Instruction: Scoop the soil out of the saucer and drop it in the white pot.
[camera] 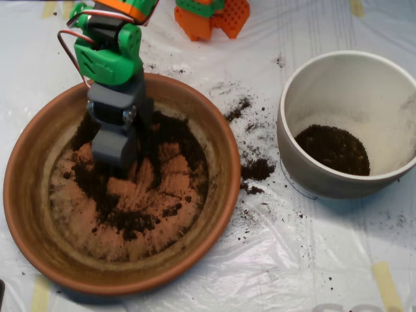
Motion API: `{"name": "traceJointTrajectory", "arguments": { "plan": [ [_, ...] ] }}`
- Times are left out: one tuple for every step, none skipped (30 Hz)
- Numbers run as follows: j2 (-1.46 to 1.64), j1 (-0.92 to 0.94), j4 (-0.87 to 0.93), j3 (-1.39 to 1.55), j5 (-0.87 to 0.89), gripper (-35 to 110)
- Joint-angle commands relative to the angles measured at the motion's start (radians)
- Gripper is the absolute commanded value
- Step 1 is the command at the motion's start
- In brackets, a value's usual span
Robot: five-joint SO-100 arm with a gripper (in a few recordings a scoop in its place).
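Item: my tool (116, 153), grey, tip down in the saucer (218, 140), upper left of its floor; halves still partly open, closing at the soil (133, 221).
Soil: thin ring on the saucer floor, centre scraped bare; a patch already in the pot (305, 84), right; crumbs spilled on the surface (260, 247) between them.
Method: I judge best to rake along the thick rim band, close fully, lift level.

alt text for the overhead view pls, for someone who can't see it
A grey scoop on a green robot arm is down in a terracotta saucer, among dark soil scattered over its floor. To the right stands a white pot with soil at its bottom, and spilled crumbs lie on the plastic sheet between them.
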Motion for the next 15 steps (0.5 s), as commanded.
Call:
{"name": "traceJointTrajectory", "arguments": {
  "plan": [
    [0.046, 0.014, 0.002, 0.015, -0.008, 7],
    [0.051, 0.009, 0.002, 0.017, -0.005, 3],
    [0.058, 0.005, 0.006, 0.018, -0.005, 1],
    [0.067, -0.005, 0.006, 0.021, -0.005, 0],
    [0.083, -0.015, 0.011, 0.028, -0.005, 0],
    [0.1, -0.029, 0.02, 0.032, -0.006, 0],
    [0.118, -0.046, 0.034, 0.037, -0.012, 0],
    [0.14, -0.067, 0.052, 0.04, -0.018, 0],
    [0.172, -0.092, 0.067, 0.048, -0.02, 0],
    [0.212, -0.118, 0.075, 0.061, -0.017, 0],
    [0.255, -0.144, 0.083, 0.072, -0.009, 0],
    [0.299, -0.169, 0.094, 0.077, 0.008, 0],
    [0.342, -0.19, 0.109, 0.077, 0.035, 0],
    [0.38, -0.216, 0.124, 0.071, 0.054, 0],
    [0.413, -0.241, 0.143, 0.055, 0.071, 0]
  ]
}}
